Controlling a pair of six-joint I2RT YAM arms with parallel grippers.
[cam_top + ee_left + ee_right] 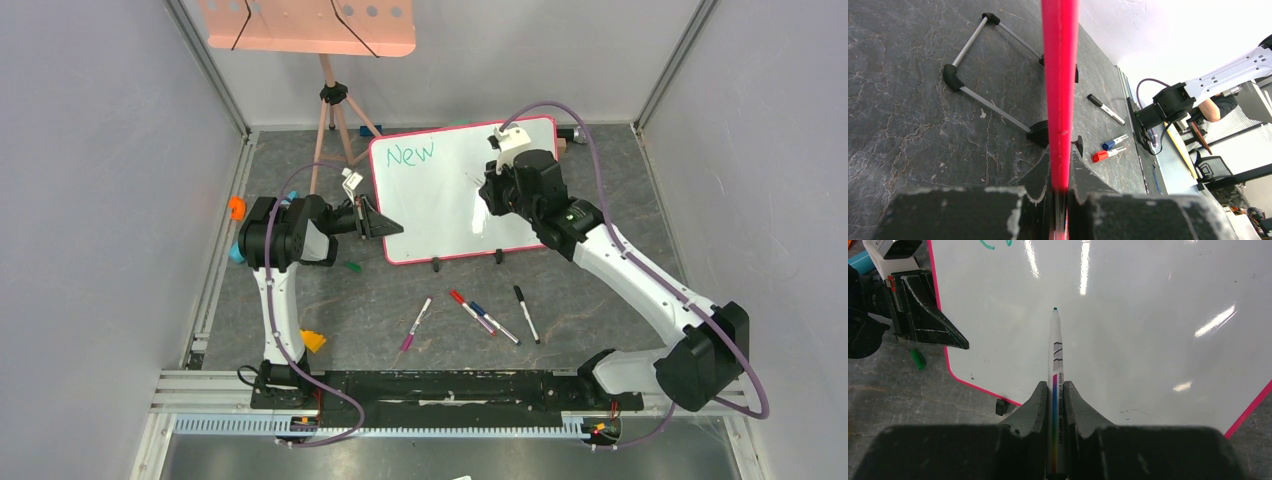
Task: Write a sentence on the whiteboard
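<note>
Green word (410, 153) on glossy whiteboard (430, 215)

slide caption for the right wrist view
Right gripper, jaws shut on a white green-tipped marker pointing at the glossy pink-framed whiteboard clamped by the left gripper

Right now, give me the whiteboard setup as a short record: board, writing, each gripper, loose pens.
board: whiteboard, propped on its black feet
writing: green word reading New, top-left corner
left gripper: shut on the whiteboard's left frame edge
right gripper: shut on whiteboard marker, green tip aimed at the board's middle; contact unclear
loose pens: four spare markers lying in front of the board
cap: green cap lying near the left gripper
</note>
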